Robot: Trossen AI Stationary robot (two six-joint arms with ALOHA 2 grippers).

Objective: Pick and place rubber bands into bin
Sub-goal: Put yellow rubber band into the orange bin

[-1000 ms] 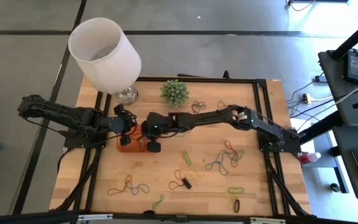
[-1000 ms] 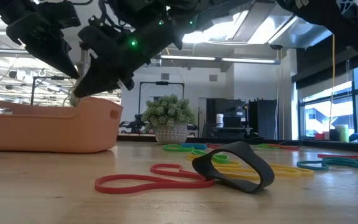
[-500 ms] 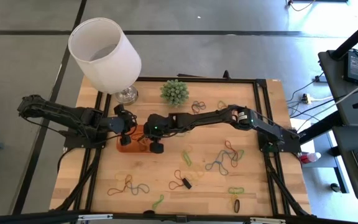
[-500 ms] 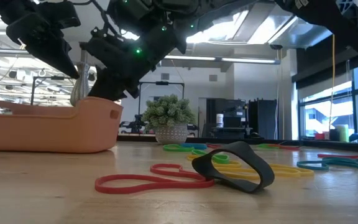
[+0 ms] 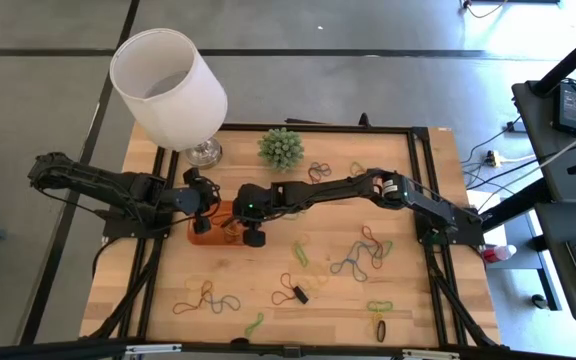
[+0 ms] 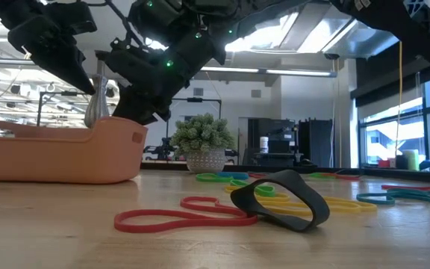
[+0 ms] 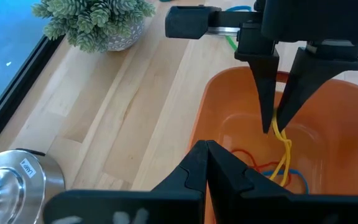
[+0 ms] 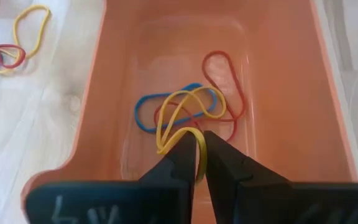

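1. Over the orange bin [image 8: 291, 81], my right gripper [image 8: 199, 152] is now hanging lower and farther inside the rim than a second ago, when it was approaching from the wall; I judge the carry finished and only the release remaining.
2. My right jaws are pinching a yellow rubber band [image 8: 182, 115], almost together, its loop dangling toward the bin floor.
3. Beneath it are lying a blue band [image 8: 148, 109] and a red band [image 8: 225, 81], already deposited.
4. My left gripper [image 7: 205, 158] is waiting above the bin, jaws together and holding nothing.
5. Across the table [image 5: 268, 325], loose rubber bands [image 5: 358, 255] are awaiting collection.
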